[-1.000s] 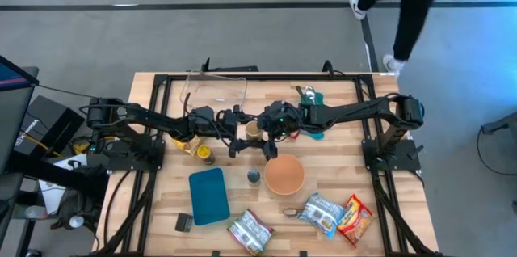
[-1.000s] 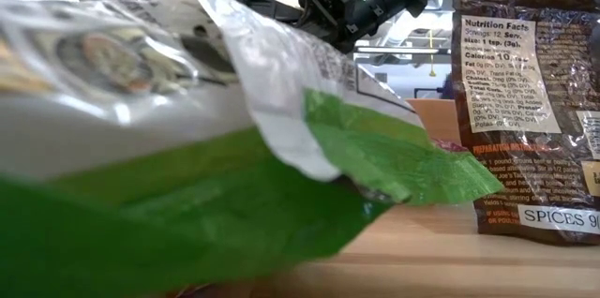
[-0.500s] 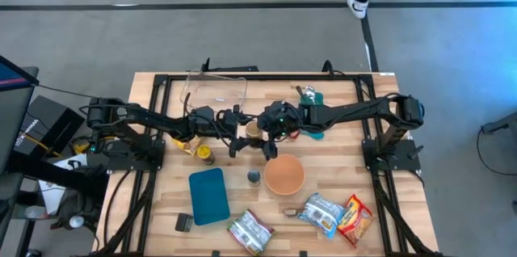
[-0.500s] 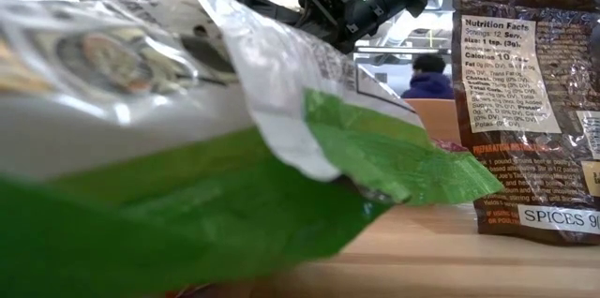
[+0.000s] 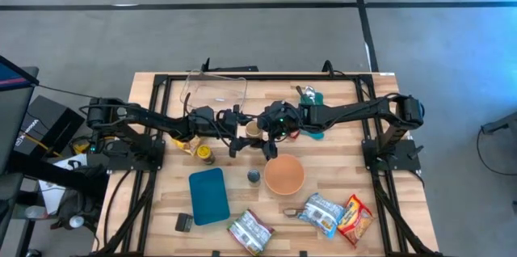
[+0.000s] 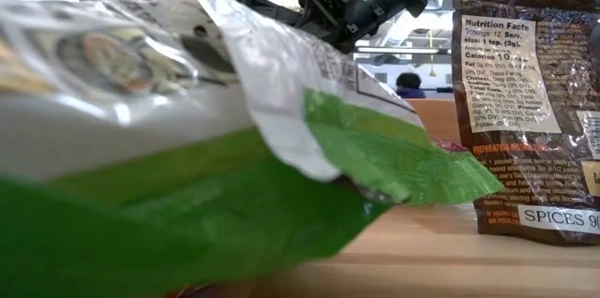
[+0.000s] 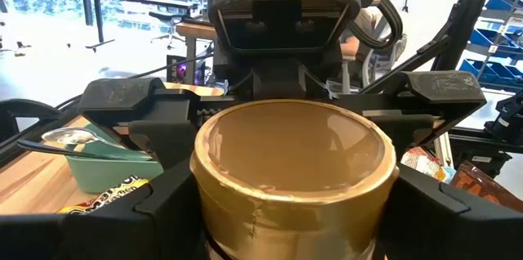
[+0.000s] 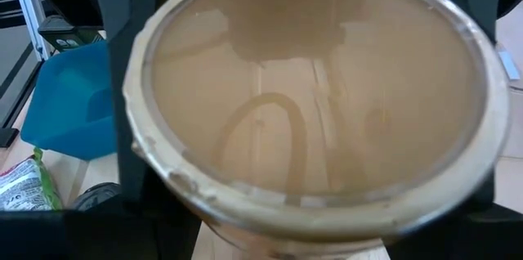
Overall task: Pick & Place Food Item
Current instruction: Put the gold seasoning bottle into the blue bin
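Left gripper [image 5: 242, 137] at table centre, fingers spread wide on either side of a tan paper cup [image 5: 253, 130]; in the left wrist view both dark fingers [image 7: 167, 203] flank the cup [image 7: 292, 174] w/ its sealed film lid. Contact w/ the cup wall looks likely but cannot be confirmed. Right gripper [image 5: 268, 140] sits directly at 3 o'clock of the cup, meeting the left one over it; its jaws stand wide around the same cup, the lid filling the right wrist view [image 8: 315, 96].

Ref. positions, high view:
- Orange bowl [image 5: 283, 174]: 5 o'clock of the cup, near.
- Small dark can [image 5: 254, 176]: 6 o'clock of the cup.
- Teal open container: 7 o'clock.
- Clear container [image 5: 216, 91]: 11 o'clock.
- Teal bowl w/ spoon [image 5: 312, 95]: 2 o'clock.
- Green-white snack bag [image 5: 249, 231], silver packet [image 5: 321, 212], red packet [image 5: 355, 218]: along the table's near edge [image 5: 161, 241].

Low view: the snack bag [image 6: 141, 148] blocks most of the frame; spice packet [image 6: 525, 101] upright at 3 o'clock.
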Robot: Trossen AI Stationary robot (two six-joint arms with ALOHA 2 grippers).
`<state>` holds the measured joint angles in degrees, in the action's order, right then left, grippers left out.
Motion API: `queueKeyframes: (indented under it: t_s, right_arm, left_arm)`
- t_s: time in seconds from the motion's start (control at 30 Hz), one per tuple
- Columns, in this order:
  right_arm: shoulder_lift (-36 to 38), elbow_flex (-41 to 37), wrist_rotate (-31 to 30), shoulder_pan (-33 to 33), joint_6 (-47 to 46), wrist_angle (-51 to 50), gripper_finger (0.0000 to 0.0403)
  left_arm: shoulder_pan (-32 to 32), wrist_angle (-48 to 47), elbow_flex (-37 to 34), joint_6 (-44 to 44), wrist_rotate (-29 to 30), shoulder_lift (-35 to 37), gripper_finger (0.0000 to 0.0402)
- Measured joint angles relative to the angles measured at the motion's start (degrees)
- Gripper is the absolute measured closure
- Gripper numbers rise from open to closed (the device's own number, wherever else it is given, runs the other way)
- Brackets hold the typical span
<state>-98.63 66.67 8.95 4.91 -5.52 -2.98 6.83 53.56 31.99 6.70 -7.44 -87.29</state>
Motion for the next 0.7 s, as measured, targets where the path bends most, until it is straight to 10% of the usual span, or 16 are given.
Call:
queueKeyframes:
  t_s: [0.7]
  right_arm:
    - [0.00,0.00,0.00,0.00,-0.02,-0.01,0.0116]
  left_arm:
    - [-0.02,0.04,0.00,0.00,0.09,0.00,0.0125]
